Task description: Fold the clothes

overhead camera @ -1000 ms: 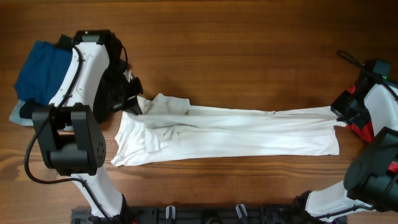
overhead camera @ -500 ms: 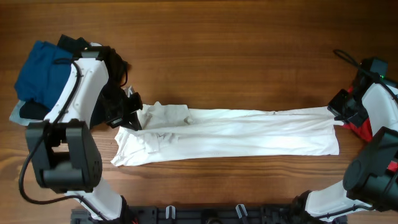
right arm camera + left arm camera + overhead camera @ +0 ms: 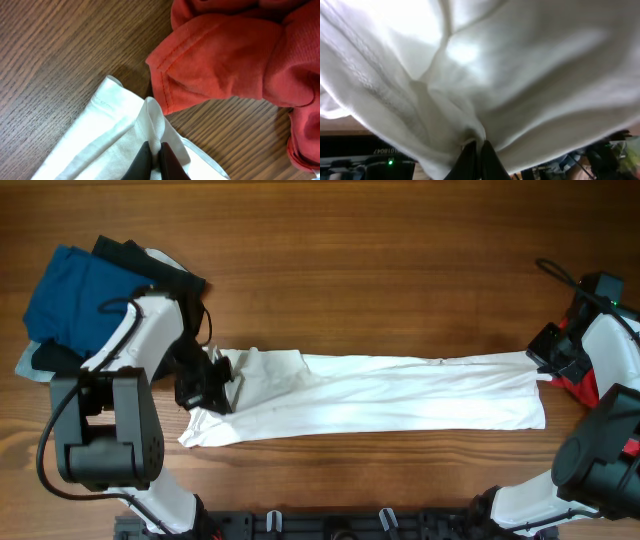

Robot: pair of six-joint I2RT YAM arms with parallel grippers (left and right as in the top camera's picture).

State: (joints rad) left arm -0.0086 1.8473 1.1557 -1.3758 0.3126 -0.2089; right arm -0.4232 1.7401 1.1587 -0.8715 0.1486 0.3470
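Jaws of the left gripper (image 3: 477,161) are closed on a pinch of the shirt (image 3: 400,395). In the left wrist view the white cloth gathers into the tips and spreads out above them, filling nearly the whole view, with a ribbed, stitched edge running down its left side. From overhead this gripper sits on the shirt's left end, where the fabric is wider and creased. The lower left corner lies flat on the table (image 3: 380,260) just below it.

The right gripper (image 3: 155,157) is likewise closed, nipping a raised fold at the shirt's far right corner. The layered white edges run away from the tips toward the lower left of the right wrist view.

Between the two grippers the shirt lies as a long, narrow band across the middle of the table, doubled lengthwise and mostly smooth, with a few lengthwise wrinkles.

A red garment (image 3: 230,60) lies crumpled just beside the right gripper, its stitched hem right next to the pinched fold. Whether the two touch I cannot tell. From overhead it is mostly hidden under the right arm (image 3: 600,330).

At the far left, well apart from the shirt, a blue garment (image 3: 65,295) lies on a small heap with a black garment (image 3: 125,252) and some grey cloth (image 3: 24,365), partly behind the left arm (image 3: 135,340).
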